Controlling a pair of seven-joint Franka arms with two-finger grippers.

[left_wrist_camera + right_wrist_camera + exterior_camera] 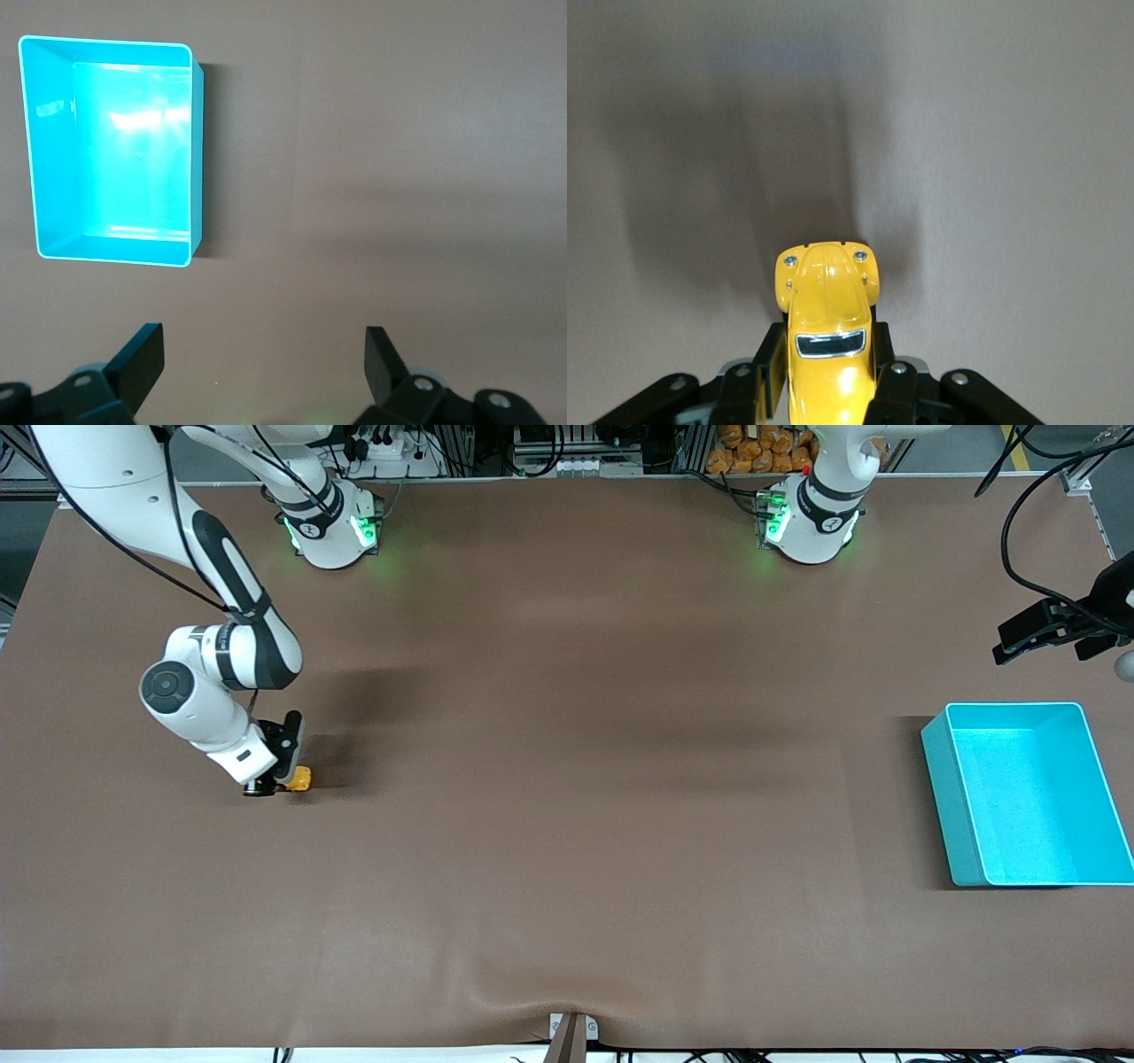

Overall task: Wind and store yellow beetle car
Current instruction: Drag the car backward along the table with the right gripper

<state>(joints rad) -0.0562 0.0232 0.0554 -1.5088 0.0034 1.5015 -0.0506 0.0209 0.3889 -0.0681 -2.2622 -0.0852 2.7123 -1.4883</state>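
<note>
- The yellow beetle car is located on the brown bench toward the right arm's end, at about 9 o'clock from the bench centre in the front view
- The car is gripped by the right hand, which is lowered to the bench surface; one finger is pressed against each flank of the body
- In the right wrist view the yellow beetle car is seen between the two black fingers, with its rounded nose projecting past the fingertips and a dark window visible on top
- Whether the wheels are touching the bench cannot be determined
- The turquoise bin is placed on the bench toward the left arm's end, at about 3 o'clock from the bench centre, well apart from the car; nothing is seen inside it
- The left hand is held in the air at about 12 o'clock from the bin in the front view, over bare bench; this arm is waiting
- In the left wrist view the left hand is shown with its fingers spread wide and nothing between them, and the turquoise bin is seen lying on the bench below
</note>
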